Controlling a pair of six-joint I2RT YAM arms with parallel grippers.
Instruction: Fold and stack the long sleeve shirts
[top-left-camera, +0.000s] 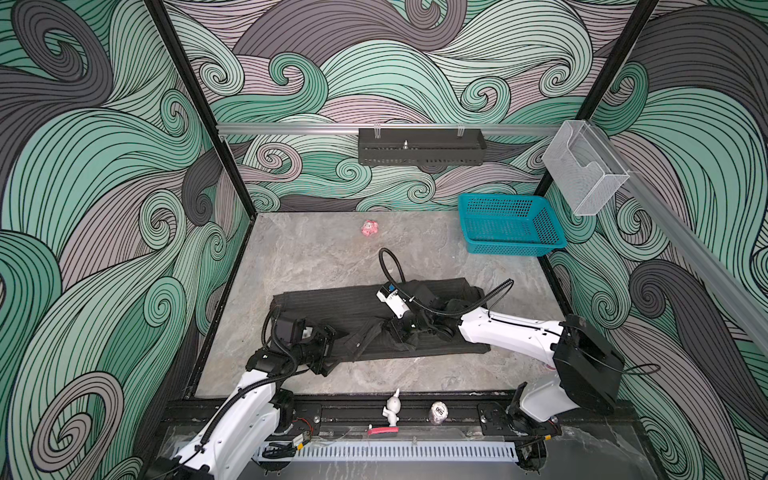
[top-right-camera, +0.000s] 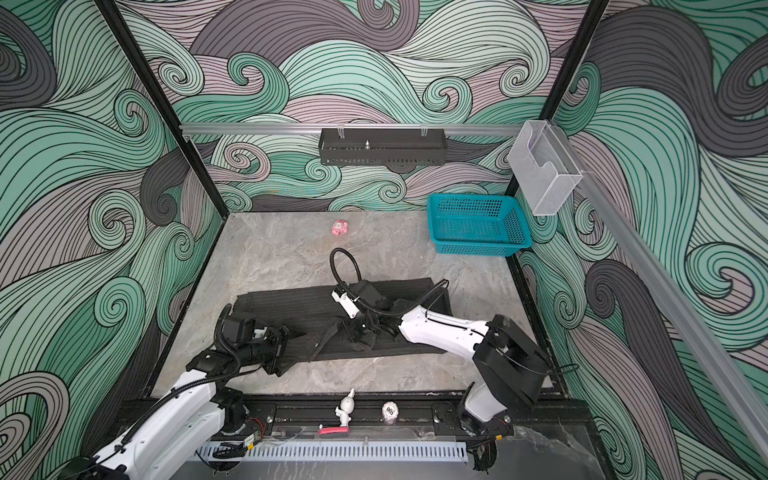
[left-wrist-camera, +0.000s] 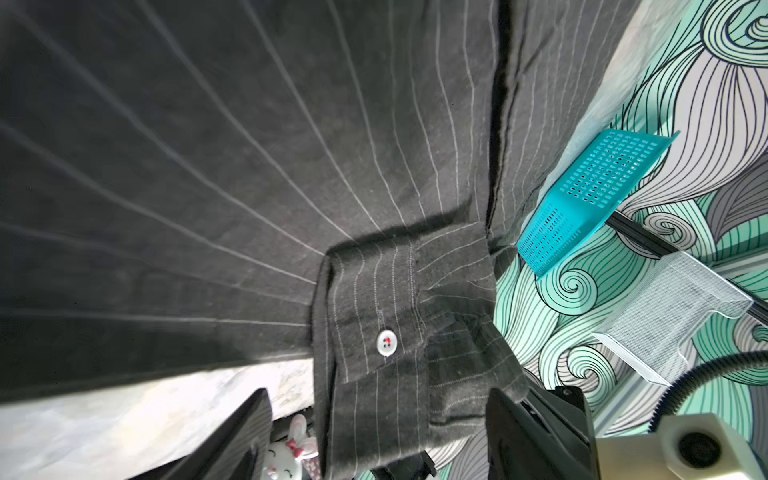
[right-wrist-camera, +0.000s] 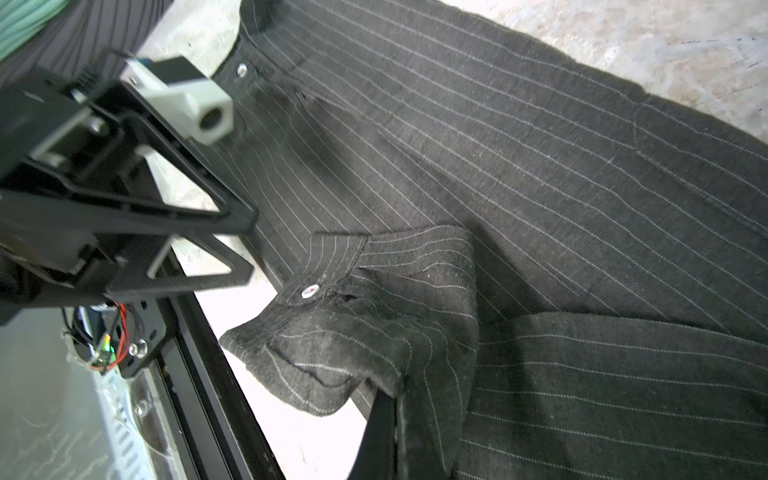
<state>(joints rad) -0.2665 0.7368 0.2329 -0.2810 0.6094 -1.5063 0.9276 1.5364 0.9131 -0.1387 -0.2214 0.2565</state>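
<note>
- Across the middle of the table (top-left-camera: 316, 257), laid out as a long flat band: dark shirt (top-left-camera: 332, 305) with thin pale pinstripes.
- Raised off the band's near edge, with the sleeve bunched behind it: one cuff (right-wrist-camera: 332, 266) with a pale button (right-wrist-camera: 308, 292).
- Clamped together on that bunched sleeve cloth: right pincer (top-left-camera: 401, 332).
- Spread wide and gripping nothing, just beside the cuff over the band's near left part: left pincer (top-left-camera: 338, 351).
- Well apart, at the table's far right corner: teal basket (top-left-camera: 511, 245).
</note>
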